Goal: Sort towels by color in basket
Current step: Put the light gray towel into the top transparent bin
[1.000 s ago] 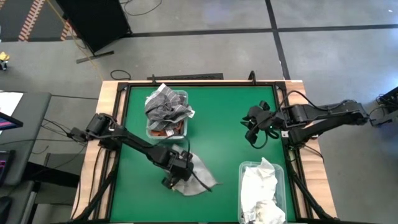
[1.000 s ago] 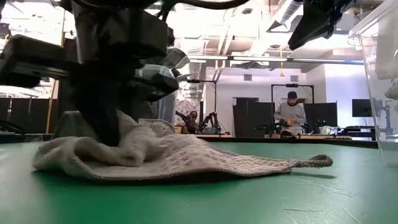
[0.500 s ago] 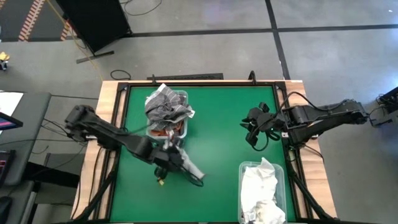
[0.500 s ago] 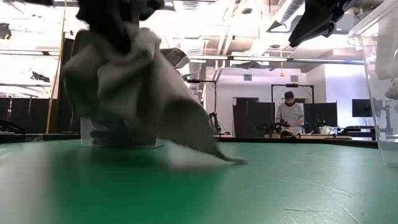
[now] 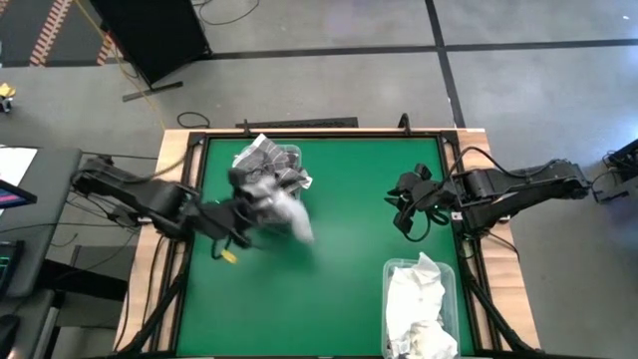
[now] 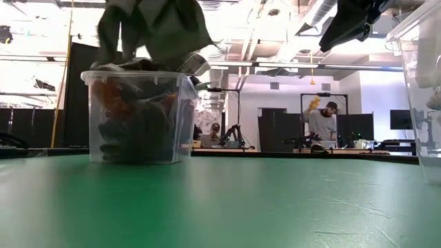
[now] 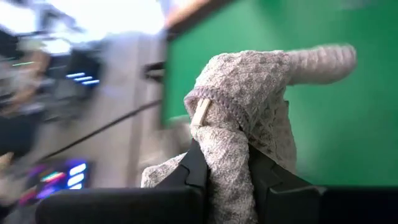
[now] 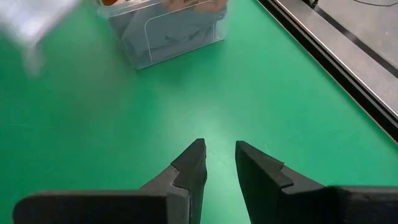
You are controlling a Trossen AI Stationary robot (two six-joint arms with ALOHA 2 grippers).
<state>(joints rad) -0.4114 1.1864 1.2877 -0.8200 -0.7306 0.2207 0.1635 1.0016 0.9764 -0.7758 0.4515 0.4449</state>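
My left gripper [image 5: 242, 213] is shut on a light grey waffle-textured towel [image 5: 286, 211], which shows motion-blurred just near the clear bin [image 5: 290, 153] at the table's far left. In the low view the towel [image 6: 155, 27] hangs above that bin [image 6: 138, 117], which holds a grey plaid towel [image 5: 261, 162], rust-orange cloth [image 6: 110, 93] and dark cloth. A second clear bin [image 5: 391, 271] at the near right holds white towels [image 5: 417, 304]. My right gripper [image 8: 217, 149] waits mostly shut over the table's right side [image 5: 407, 211]. My left gripper pinches the grey towel between its two fingers [image 7: 196, 165] at a bunched fold with a hemmed edge [image 7: 214, 102]. Several layers bulge out past the fingers. The towel is lifted clear of the table and drapes around and below the gripper.
Bare green table [image 5: 349, 189] lies between the two bins and in front of my right gripper. A black raised frame [image 5: 454, 179] runs along the table's edges. People stand far behind the table in the low view [image 6: 320, 124].
My left gripper has risen from the table's near middle and swung toward the far left, to the bin with the dark towels. The grey towel, spread flat on the table a second ago, has been drawn up by its gripped part and now hangs clear above the bin.
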